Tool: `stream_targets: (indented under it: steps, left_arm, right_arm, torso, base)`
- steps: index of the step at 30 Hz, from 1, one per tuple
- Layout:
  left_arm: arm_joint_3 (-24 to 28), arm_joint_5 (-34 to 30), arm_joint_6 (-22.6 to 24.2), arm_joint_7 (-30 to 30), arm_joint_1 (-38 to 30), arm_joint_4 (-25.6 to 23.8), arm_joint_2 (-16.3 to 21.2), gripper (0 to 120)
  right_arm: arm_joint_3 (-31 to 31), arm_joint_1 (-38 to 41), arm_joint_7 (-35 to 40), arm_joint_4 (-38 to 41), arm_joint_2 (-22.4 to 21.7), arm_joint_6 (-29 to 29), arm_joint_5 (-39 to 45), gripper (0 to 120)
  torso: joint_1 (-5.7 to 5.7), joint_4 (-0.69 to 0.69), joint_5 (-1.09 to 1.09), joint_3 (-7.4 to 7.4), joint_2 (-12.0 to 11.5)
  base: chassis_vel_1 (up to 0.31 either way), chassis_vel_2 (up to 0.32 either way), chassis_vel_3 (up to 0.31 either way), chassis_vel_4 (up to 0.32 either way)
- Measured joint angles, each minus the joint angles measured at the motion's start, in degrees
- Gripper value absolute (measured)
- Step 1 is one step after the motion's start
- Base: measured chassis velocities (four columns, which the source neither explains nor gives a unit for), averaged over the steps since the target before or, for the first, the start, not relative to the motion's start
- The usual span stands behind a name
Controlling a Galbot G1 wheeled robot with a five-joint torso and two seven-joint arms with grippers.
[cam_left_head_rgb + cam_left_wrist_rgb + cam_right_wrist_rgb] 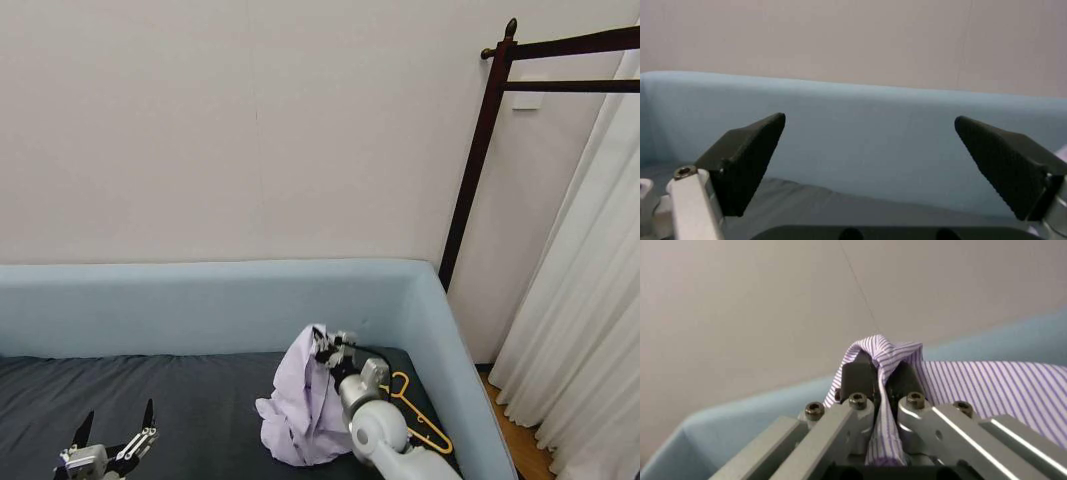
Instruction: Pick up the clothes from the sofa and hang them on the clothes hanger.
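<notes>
R gripper (322,350) clamped on a pinch of the shirt (300,405): lilac w/ fine purple stripes, crumpled, bunched on the sofa (200,300) seat near the sofa's right end. L gripper (118,412) spread wide, empty, low over the sofa seat, toward its left.

Right gripper (325,350) up near sofa's (200,300) right end, jaws pinching top fold of lilac shirt (300,405); rest of it droops to the dark seat. Orange hanger (420,415) lies just beside the arm. Left gripper (118,412) low, jaws spread. Dark wooden rack (475,165) beside white curtain (590,330).
</notes>
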Motion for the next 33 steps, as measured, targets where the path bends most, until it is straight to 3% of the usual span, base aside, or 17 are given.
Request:
stream_targets:
  steps: [11, 18, 24, 27, 30, 31, 33]
  left_arm:
    - [0.26, -0.87, -0.14, 0.03, -0.97, 0.11, 0.65, 100]
    - [1.31, -0.99, -0.1, 0.04, -2.26, 0.32, 0.59, 100]
    - [2.05, -0.87, -0.01, 0.09, -3.27, 0.89, 0.53, 100]
    - [2.22, -0.87, 0.02, 0.08, -3.5, 0.93, 0.49, 100]
    - [2.62, -0.85, -0.05, 0.08, -3.62, 1.15, 0.47, 100]
    - [2.62, -0.85, -0.05, 0.08, -3.62, 1.15, 0.47, 100]
    - [2.78, -0.82, -0.16, 0.08, -3.85, 1.47, 0.5, 100]
  right_arm:
    - [1.07, 18.14, -4.16, 1.76, -9.12, 1.61, 5.0, 0]
    - [0.6, 21.62, -3.33, 6.58, -11.43, 1.63, 8.01, 0]
    - [1.0, 10.81, 4.11, 19.65, -12.22, -1.71, 5.06, 0]
    - [1.56, 6.24, 7.79, 22.56, -11.9, -3.57, 1.4, 0]
    - [4.7, -9.47, 16.17, 27.42, -9.46, -7.4, -7.77, 0]
    - [4.7, -9.47, 16.17, 27.42, -9.46, -7.4, -7.77, 0]
    - [6.44, -17.74, 20.07, 28.42, -7.71, -8.59, -11.23, 0]
  torso:
    - [0.01, -0.01, 0.01, 0.01, 0.0]
    - [0.01, 0.0, -0.01, 0.0, 0.0]
    - [0.0, -0.02, 0.0, -0.01, 0.0]
    - [0.0, 0.0, -0.02, -0.01, 0.0]
    - [0.01, -0.02, 0.01, -0.01, 0.0]
    - [0.01, -0.02, 0.01, -0.01, 0.0]
    - [0.0, -0.04, 0.01, -0.01, 0.0]
  base:
    - [0.0, 0.0, 0.0, 0.0]
    - [0.0, 0.0, 0.0, 0.0]
    - [0.0, 0.0, 0.0, 0.0]
    - [0.0, 0.0, 0.0, 0.0]
    - [0.0, 0.0, 0.0, 0.0]
    - [0.0, 0.0, 0.0, 0.0]
    - [0.0, 0.0, 0.0, 0.0]
